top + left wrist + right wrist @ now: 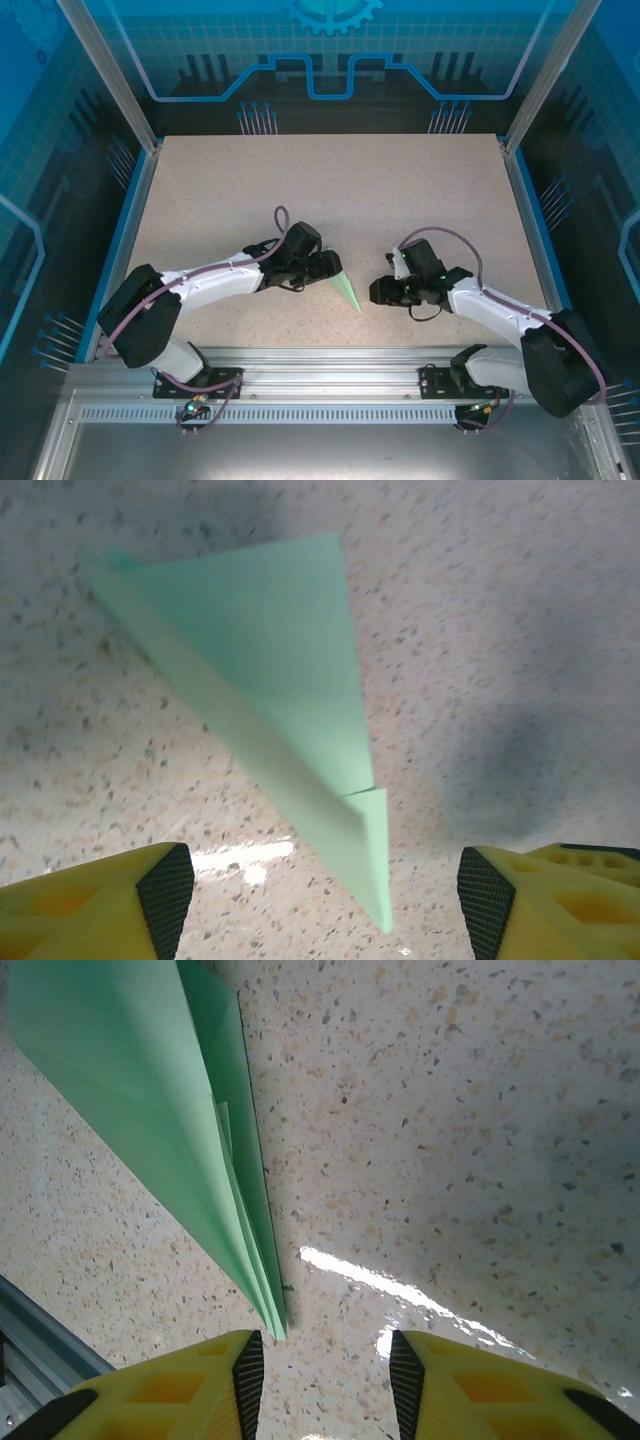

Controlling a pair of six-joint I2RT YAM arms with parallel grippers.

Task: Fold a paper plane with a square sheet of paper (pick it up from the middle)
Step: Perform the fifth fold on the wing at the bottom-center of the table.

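Note:
The paper plane (347, 291) lies on the speckled table as a narrow mint-green dart, its point toward the near edge. In the left wrist view the paper plane (270, 690) rests flat with a raised centre fold, its tip between the spread yellow fingers (100, 900). My left gripper (325, 895) is open and touches nothing. In the right wrist view the paper plane (150, 1110) runs down to a tip just beside the left finger (200, 1385). My right gripper (325, 1375) is open with bare table between its pads. From above, the left gripper (328, 266) and right gripper (384, 291) flank the plane.
The table (330, 190) is a pale speckled board with blue side rails. A metal rail (330, 360) runs along the near edge by the arm bases. In the right wrist view that rail (40, 1345) shows at the lower left.

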